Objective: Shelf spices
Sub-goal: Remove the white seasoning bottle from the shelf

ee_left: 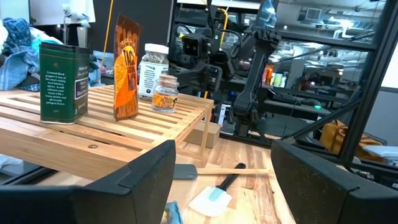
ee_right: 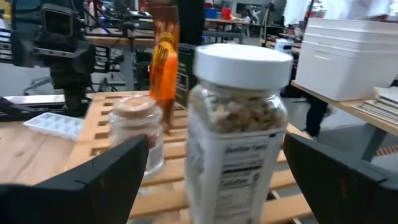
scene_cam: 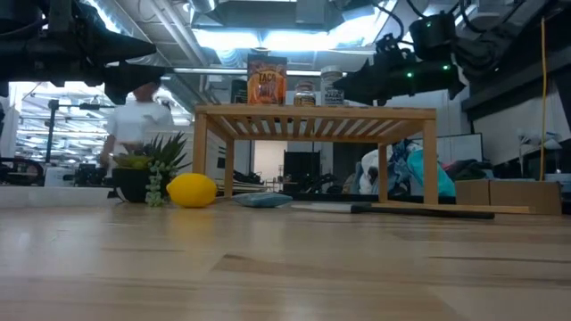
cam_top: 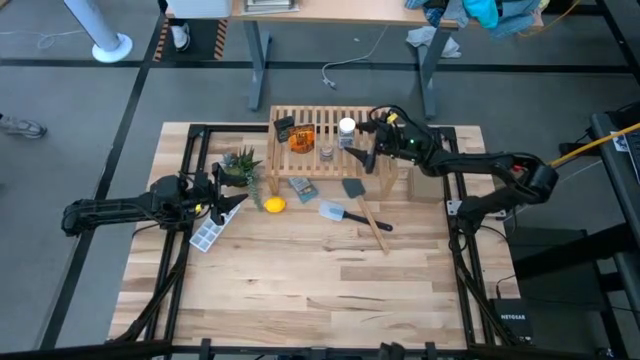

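Observation:
The light wooden slatted shelf (cam_top: 322,165) stands on its legs at the table's far side. All of the spices stand upright on its slats: the black square tin (cam_top: 284,127), the orange container (cam_top: 303,138), the tiny glass jar (cam_top: 326,152) and the white-capped jar (cam_top: 347,127). My right gripper (cam_top: 363,140) reaches in from the right and is open. Its fingers stand wide on either side of the white-capped jar (ee_right: 239,124) without touching it. My left gripper (cam_top: 232,203) is open and waits near the table's left edge, beside the lemon.
On the table by the shelf lie a yellow lemon (cam_top: 274,206), a small potted plant (cam_top: 240,165), a white ice tray (cam_top: 208,235), a grey-blue spatula (cam_top: 335,211), a wooden-handled spatula (cam_top: 365,207) and a cardboard box (cam_top: 426,186). A person moves in the room behind (scene_cam: 143,111).

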### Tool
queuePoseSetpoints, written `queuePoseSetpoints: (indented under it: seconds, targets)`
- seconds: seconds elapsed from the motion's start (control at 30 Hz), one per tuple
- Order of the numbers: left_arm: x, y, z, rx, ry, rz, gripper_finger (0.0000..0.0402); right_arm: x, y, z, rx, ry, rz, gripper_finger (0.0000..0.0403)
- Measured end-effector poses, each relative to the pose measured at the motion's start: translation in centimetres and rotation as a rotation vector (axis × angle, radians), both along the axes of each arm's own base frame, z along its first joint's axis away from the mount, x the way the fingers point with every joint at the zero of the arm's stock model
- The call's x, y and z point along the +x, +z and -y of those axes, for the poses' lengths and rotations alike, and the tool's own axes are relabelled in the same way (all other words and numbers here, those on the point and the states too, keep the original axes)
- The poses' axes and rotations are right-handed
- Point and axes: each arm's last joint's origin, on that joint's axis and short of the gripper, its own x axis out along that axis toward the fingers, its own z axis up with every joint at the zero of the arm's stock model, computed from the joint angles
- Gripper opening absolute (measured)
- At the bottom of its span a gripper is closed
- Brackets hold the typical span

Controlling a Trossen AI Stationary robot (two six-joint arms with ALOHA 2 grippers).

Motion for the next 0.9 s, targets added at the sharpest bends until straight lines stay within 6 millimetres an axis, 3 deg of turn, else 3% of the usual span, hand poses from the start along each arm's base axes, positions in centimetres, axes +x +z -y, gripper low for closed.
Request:
queuePoseSetpoints:
  seconds: [0.27,0.4,0.67,0.9]
  targets:
    - [0.0,0.0,0.0,-0.005,-0.001,0.001,0.0258,1.9,0.3,1.3,0.018,0.004,-0.028,0.0371]
    - [0.0,0.0,0.0,-0.007,-0.001,0.0,0.0258,1.9,0.5,1.3,0.016,0.007,-0.026,0.0331]
    - [0.0,0.0,0.0,-0.008,-0.001,0.0,0.0258,1.9,0.5,1.3,0.018,0.011,-0.028,0.021]
    - [0.0,0.0,0.0,-0.008,-0.001,0.0,0.0258,1.9,0.6,1.3,0.012,0.01,-0.021,0.0205]
